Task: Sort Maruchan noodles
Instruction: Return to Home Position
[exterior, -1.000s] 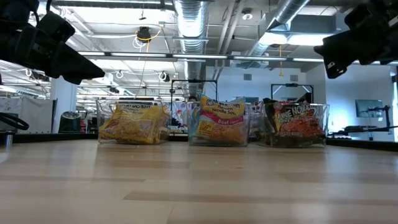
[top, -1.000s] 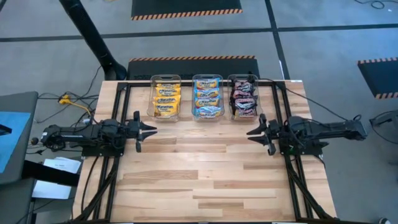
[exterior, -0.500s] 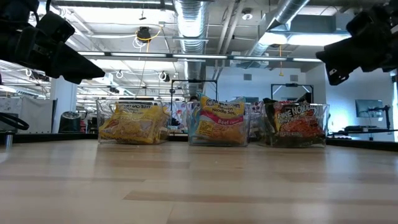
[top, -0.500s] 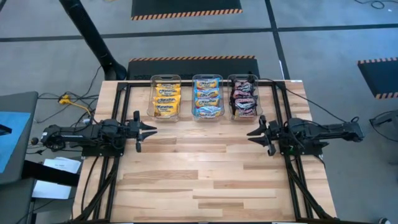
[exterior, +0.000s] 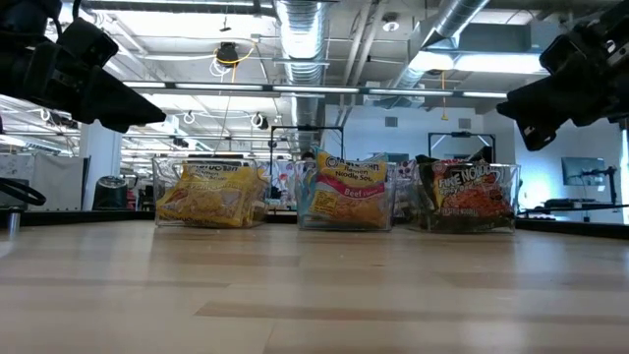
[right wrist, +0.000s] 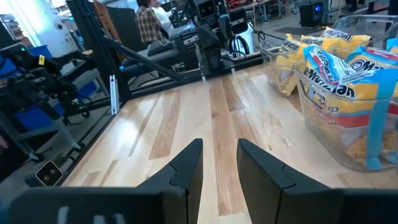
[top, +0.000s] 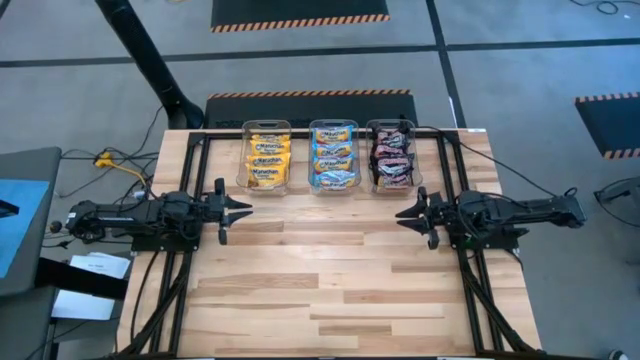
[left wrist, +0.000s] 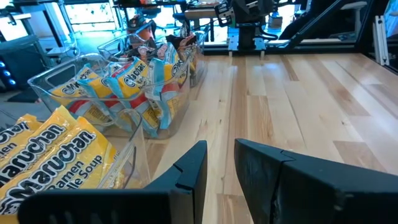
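Note:
The Maruchan noodles lie in three clear bins in a row at the table's far edge: yellow-orange packets (top: 267, 157) (exterior: 211, 195) on the left, light blue and pink packets (top: 333, 157) (exterior: 346, 192) in the middle, dark maroon packets (top: 391, 157) (exterior: 467, 192) on the right. My left gripper (top: 245, 210) (left wrist: 221, 155) hovers above the table, left of the bins and nearer than them, open by a narrow gap and empty. My right gripper (top: 400, 216) (right wrist: 221, 155) hovers to their right and nearer, open just as narrowly and empty. Both point toward the table's middle.
Bare wood tabletop (top: 330, 270) spreads between the two grippers and toward the near edge. A black frame (top: 200, 135) runs along the far and side edges. Beyond the table, a person in a plaid shirt (right wrist: 149, 18) shows in the right wrist view.
My right gripper has come down a little toward the table and edged slightly toward the near edge, its finger gap unchanged. The left arm and the packets have kept still.

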`<state>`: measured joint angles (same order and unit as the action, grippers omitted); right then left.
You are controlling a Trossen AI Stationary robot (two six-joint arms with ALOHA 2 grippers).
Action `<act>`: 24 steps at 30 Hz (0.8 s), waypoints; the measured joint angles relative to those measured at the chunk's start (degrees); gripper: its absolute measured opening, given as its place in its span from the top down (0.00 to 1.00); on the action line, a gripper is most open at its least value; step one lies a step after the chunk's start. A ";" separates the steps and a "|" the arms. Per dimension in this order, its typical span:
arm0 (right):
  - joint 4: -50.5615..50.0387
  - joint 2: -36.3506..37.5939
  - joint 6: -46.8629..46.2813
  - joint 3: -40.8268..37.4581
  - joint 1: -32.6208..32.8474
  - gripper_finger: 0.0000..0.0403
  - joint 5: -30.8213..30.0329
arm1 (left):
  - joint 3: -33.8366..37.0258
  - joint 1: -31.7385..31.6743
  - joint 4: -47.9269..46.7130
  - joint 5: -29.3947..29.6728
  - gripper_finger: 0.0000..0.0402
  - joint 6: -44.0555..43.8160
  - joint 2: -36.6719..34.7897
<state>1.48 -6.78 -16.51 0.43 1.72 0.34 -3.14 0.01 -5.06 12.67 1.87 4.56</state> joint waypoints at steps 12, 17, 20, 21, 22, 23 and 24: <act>-0.39 -0.01 -0.13 -0.04 0.00 0.70 0.07 | 0.00 0.00 0.00 -0.02 0.82 -0.09 0.01; -0.47 -0.01 -0.13 -0.07 0.00 0.70 0.13 | 0.00 0.00 0.00 -0.04 0.82 -0.11 0.02; -0.53 -0.01 -0.11 -0.07 0.00 0.70 0.15 | 0.00 0.00 0.00 -0.04 0.82 -0.11 0.01; -0.55 -0.01 -0.11 -0.07 0.00 0.70 0.15 | 0.00 0.01 0.00 -0.04 0.82 -0.11 0.01; -0.55 -0.01 -0.11 -0.07 0.00 0.70 0.15 | 0.00 0.00 0.00 -0.04 0.82 -0.11 0.02; -0.55 -0.01 -0.11 -0.07 0.00 0.70 0.16 | 0.00 0.00 0.00 -0.04 0.82 -0.11 0.02; -0.56 -0.01 -0.11 -0.07 0.00 0.70 0.16 | 0.00 0.01 0.00 -0.04 0.82 -0.11 0.01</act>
<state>0.92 -6.79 -16.62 0.36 1.72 0.50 -3.14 0.02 -5.06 12.62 1.76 4.57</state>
